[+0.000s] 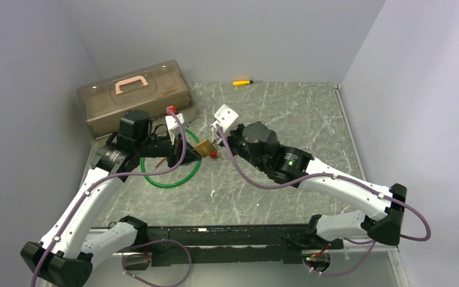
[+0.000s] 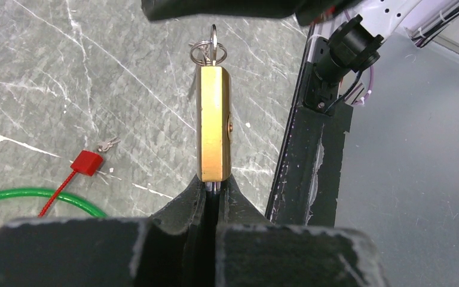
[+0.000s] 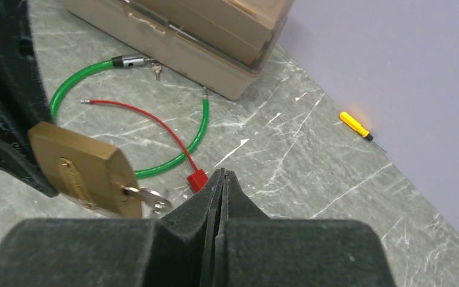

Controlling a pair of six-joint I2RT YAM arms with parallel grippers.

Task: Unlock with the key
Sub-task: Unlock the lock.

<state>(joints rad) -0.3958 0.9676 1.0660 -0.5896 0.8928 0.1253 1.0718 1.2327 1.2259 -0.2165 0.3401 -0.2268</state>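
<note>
A rectangular brass padlock (image 1: pixel 204 147) is held off the grey-green marbled table top (image 1: pixel 287 119) by the left gripper (image 2: pixel 212 188). Its jaws are clamped on the shackle end, and the body is seen edge-on in the left wrist view. A small silver key (image 3: pixel 146 196) is seated in the keyhole at the opposite end, with a steel split ring (image 2: pixel 208 52) hung on it. The right gripper (image 3: pixel 221 176) is placed just beside the key, its fingers pressed together with nothing seen between them. Below, a red cable seal (image 3: pixel 196 179) and a green cable lock (image 2: pixel 18 194) are laid on the table in front of a translucent brown plastic toolbox (image 1: pixel 134 95). A yellow-handled screwdriver (image 1: pixel 242 82) is set apart by the far wall.
</note>
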